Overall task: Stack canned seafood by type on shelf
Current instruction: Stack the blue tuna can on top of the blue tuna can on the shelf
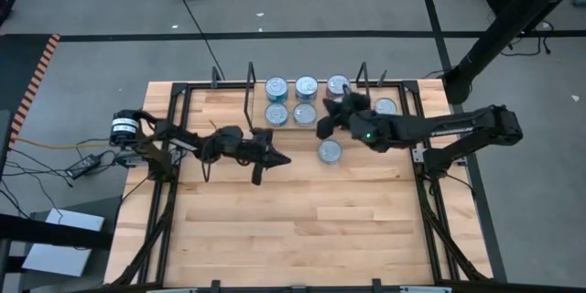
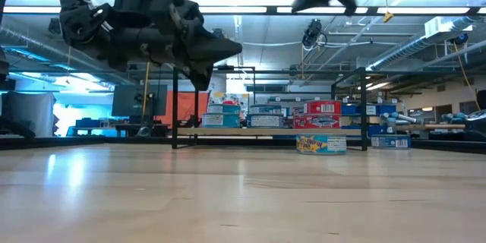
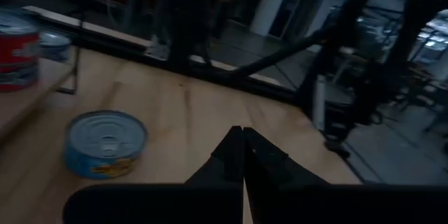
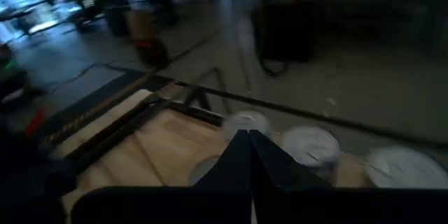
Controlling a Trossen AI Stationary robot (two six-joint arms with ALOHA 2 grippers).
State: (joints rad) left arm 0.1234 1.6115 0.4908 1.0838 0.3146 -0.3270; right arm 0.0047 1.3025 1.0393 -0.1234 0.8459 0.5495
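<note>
Room: workshop with grey floor, black floor tape and cables around a black-framed table.
Table: light wooden plank top, long axis running 9 to 3 o'clock in the high view.
Shelf: raised wooden board at the table's 12 o'clock edge, long axis 9 to 3 o'clock, bounded by black wire uprights.
Left arm: enters from 9 o'clock; left gripper hangs above the table centre-left, pointing toward 3 o'clock, fingers pressed together, holding nothing.
Right arm: enters from 3 o'clock; right gripper sits above the shelf's front edge, pointing toward 9 o'clock, fingers clenched on nothing.
Canned seafood on shelf: round tins standing upright, silver lids up, in rows along the board; teal and blue labels at the 9 o'clock end, red-labelled tins stacked two high toward 3 o'clock.
Loose tin: blue-and-yellow labelled can upright on the table just at 6 o'clock of the shelf, below the right gripper, apart from both grippers.
Outside tin: one silver-lidded can at the 3 o'clock end of the board, beside the right arm.
</note>
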